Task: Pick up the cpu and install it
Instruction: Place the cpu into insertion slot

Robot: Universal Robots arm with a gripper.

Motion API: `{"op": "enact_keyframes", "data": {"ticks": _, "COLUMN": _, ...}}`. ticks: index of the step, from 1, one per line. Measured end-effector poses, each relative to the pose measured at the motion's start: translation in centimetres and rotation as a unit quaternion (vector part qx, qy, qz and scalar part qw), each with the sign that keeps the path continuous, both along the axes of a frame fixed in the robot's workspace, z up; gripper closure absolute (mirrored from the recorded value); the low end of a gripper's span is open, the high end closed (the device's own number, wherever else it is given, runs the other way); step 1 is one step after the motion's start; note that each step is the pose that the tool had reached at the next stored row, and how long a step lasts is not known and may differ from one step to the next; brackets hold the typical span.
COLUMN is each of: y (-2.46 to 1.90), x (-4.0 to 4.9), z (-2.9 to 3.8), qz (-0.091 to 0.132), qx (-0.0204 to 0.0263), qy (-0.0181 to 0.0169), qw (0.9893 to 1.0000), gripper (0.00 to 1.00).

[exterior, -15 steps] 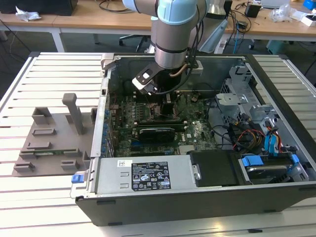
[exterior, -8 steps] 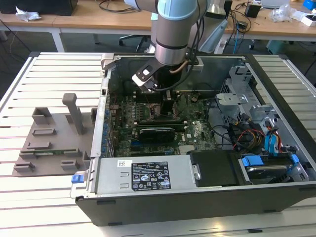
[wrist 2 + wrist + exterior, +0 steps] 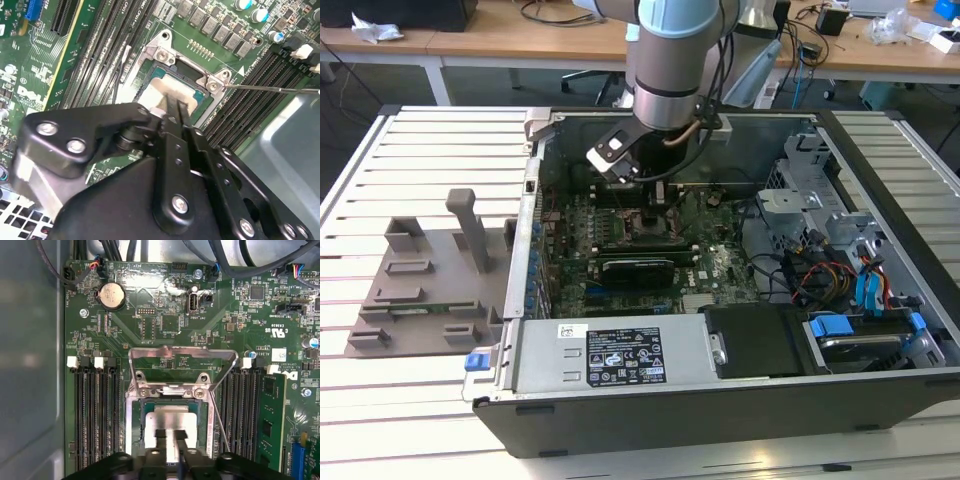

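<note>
Slats of the white bench (image 3: pixel 410 150) are seen beneath an open computer case (image 3: pixel 720 410), which is laid on its side with its inside exposed. The arm (image 3: pixel 670 60) is lowered from above into the middle of the case. A grey fixture plate (image 3: pixel 420 290) is set on the bench just beside the case, on the exterior view's left. The green motherboard (image 3: pixel 165 325) is spread across the floor of the case, with rows of dark memory slots on both sides of the socket.

The black hand (image 3: pixel 170 432) (image 3: pixel 172 102) is positioned directly over the socket; its fingers (image 3: pixel 160 439) are drawn together, with a thin slit between them, and nothing is gripped between them. The metal socket frame (image 3: pixel 131 410) is shown with its retaining bracket (image 3: pixel 182 351) swung open and standing up off the board.

The cpu (image 3: pixel 167 417) (image 3: pixel 150 92) is seated flat inside the socket frame, silver top upward, directly under the fingertips. Whether the tips are touching it cannot be told. A thin metal lever (image 3: pixel 220 425) is angled out beside the frame.
</note>
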State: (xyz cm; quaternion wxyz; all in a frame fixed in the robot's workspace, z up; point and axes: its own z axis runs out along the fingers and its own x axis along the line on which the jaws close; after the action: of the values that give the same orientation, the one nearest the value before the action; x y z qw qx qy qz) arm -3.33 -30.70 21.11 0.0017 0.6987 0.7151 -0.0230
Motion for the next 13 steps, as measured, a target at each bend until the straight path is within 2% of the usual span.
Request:
{"op": "enact_keyframes", "data": {"ticks": 1, "y": -0.02, "x": -0.03, "z": -0.02, "qz": 0.000, "qx": 0.0001, "qy": -0.0001, "qw": 1.0000, "gripper": 0.89}}
{"op": "enact_keyframes", "data": {"ticks": 2, "y": -0.08, "x": -0.04, "z": -0.19, "qz": 0.000, "qx": -0.0001, "qy": 0.0000, "qw": 1.0000, "gripper": 0.89}}
{"op": "enact_keyframes", "data": {"ticks": 5, "y": -0.14, "x": 0.00, "z": -0.71, "qz": 0.000, "qx": -0.0003, "qy": 0.0016, "qw": 1.0000, "gripper": 0.89}}
{"op": "enact_keyframes", "data": {"ticks": 10, "y": -0.13, "x": 0.81, "z": -0.76, "qz": 0.000, "qx": 0.0000, "qy": 0.0028, "qw": 1.0000, "gripper": 0.89}}
{"op": "enact_keyframes", "data": {"ticks": 12, "y": -0.09, "x": 0.86, "z": -0.41, "qz": 0.000, "qx": 0.0008, "qy": 0.0023, "qw": 1.0000, "gripper": 0.89}}
{"op": "enact_keyframes", "data": {"ticks": 13, "y": -0.12, "x": 0.84, "z": 0.40, "qz": 0.000, "qx": -0.0001, "qy": 0.0029, "qw": 1.0000, "gripper": 0.89}}
